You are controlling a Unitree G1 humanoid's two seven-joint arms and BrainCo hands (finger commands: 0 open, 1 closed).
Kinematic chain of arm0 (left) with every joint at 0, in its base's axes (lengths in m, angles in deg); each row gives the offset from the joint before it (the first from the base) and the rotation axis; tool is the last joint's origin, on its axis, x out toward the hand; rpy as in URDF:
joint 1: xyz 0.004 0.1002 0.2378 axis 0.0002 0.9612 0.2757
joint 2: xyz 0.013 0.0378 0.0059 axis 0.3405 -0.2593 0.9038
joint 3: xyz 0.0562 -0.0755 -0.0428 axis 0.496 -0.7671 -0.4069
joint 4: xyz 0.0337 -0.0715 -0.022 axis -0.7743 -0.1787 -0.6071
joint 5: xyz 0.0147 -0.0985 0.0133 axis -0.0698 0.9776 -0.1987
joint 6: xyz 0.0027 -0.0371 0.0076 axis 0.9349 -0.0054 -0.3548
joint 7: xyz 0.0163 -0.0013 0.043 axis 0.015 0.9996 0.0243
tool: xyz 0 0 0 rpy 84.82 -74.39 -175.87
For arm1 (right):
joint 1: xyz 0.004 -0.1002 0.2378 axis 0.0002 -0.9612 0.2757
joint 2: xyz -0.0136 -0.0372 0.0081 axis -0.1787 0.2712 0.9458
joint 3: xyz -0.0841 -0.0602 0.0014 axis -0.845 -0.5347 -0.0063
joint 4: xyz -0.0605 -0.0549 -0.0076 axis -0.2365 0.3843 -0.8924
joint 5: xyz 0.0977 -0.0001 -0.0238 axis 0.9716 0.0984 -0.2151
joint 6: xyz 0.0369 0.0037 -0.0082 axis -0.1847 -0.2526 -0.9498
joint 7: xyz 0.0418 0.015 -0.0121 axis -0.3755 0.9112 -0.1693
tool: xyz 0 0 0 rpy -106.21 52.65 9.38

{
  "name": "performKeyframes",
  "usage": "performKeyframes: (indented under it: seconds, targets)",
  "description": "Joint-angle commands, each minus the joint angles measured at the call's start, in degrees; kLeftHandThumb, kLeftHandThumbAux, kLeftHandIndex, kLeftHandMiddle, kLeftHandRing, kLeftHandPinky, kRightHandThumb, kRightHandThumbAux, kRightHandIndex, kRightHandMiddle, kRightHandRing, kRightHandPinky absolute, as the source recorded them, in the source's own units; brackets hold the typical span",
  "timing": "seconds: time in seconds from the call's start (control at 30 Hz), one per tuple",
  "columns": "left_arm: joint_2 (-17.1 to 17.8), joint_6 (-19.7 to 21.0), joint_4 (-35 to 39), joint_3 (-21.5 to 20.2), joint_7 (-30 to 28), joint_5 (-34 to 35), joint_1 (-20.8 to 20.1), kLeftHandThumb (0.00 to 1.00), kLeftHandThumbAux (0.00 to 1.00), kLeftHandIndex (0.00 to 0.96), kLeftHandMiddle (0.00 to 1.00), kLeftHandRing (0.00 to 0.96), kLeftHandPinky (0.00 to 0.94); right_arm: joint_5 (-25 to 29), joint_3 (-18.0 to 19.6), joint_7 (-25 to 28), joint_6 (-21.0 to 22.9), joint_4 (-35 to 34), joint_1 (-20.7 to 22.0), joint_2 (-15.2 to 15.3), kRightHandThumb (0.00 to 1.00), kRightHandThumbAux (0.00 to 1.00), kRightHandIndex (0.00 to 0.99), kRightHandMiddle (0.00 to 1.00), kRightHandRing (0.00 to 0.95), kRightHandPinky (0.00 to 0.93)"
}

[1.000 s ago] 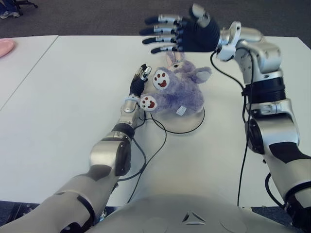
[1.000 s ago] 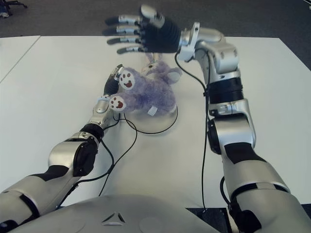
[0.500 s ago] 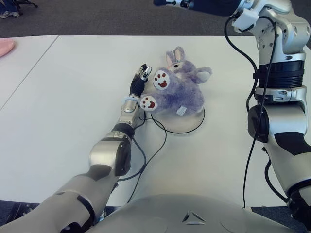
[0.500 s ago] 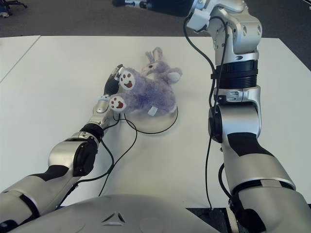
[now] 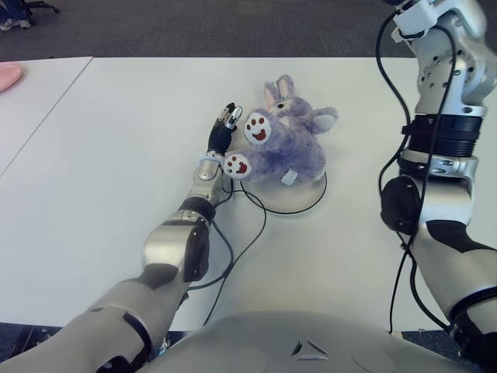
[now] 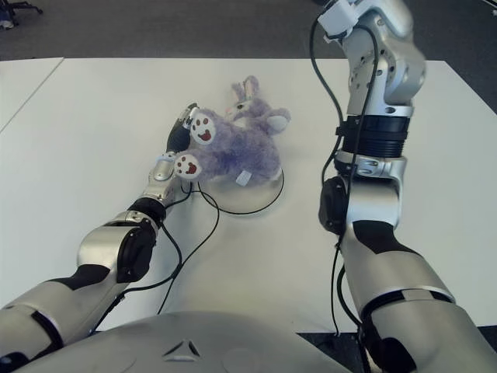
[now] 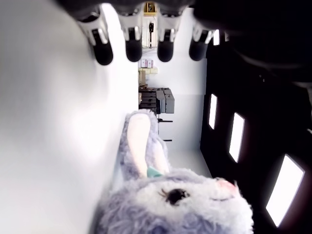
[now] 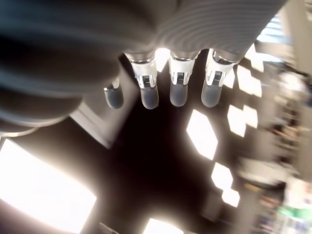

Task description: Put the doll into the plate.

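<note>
A purple plush bunny doll (image 5: pixel 281 144) lies on its side on a white round plate (image 5: pixel 305 197) at the table's middle, soles facing me. My left hand (image 5: pixel 228 116) lies stretched out on the table just left of the doll's feet, open and holding nothing. In the left wrist view its fingertips (image 7: pixel 133 49) are straight, with the doll's head (image 7: pixel 187 202) beyond them. My right arm (image 5: pixel 444 93) is raised high on the right, and its hand is out of both eye views. In the right wrist view the right hand (image 8: pixel 163 96) is open and holds nothing.
Black cables (image 5: pixel 242 242) run from my left arm across the table in front of the plate. A pink object (image 5: pixel 9 75) sits on the adjoining table at far left. The white table (image 5: pixel 116 140) ends at its far edge behind the doll.
My right hand, open above the doll a second ago, has swung up and out of the eye views' top. The doll and my left hand have not moved.
</note>
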Motion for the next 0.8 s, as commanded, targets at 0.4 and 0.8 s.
performKeyframes:
  seconds: [0.4,0.8]
  targets:
    - [-0.7,11.3,-6.9,0.3,-0.1,-0.6,8.5,0.000,0.297,0.000,0.057,0.058,0.060,-16.3,2.9,-21.3,-44.1,46.0,1.9,3.1,0.015,0.571,0.000,0.000,0.000,0.000]
    - [-0.2,11.0,-6.9,0.1,-0.9,-0.3,8.8,0.000,0.315,0.000,0.055,0.052,0.047,-26.2,-1.4,-41.9,-45.6,55.9,-4.2,1.8,0.000,0.766,0.016,0.002,0.000,0.032]
